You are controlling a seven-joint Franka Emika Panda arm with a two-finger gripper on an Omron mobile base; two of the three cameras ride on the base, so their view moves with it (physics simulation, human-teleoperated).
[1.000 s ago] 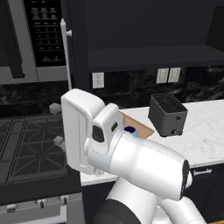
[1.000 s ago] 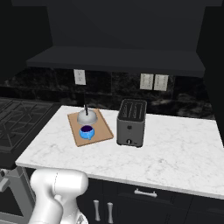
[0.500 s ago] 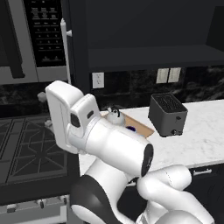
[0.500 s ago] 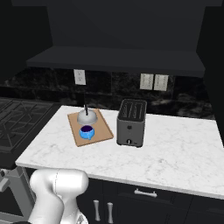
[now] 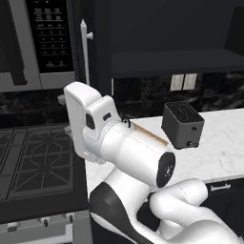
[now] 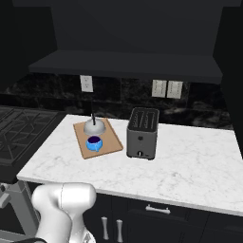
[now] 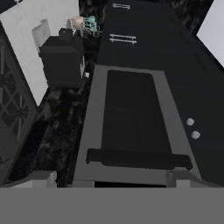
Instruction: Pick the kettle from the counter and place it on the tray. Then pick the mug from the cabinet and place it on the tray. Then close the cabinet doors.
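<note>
One white arm (image 5: 128,152) fills the near foreground of the left base view. Gripper jaws stand wide apart, holding nothing. One marble counter (image 6: 190,161) beyond. On it, one wooden tray (image 6: 110,141) carrying two items: one blue mug (image 6: 94,143) at the near end, one silver kettle (image 6: 94,126) just behind it. One black toaster (image 6: 142,132) sits beside the tray. Two wall outlets (image 6: 167,89) on the backsplash. One open cabinet shelf (image 6: 128,64) above.
</note>
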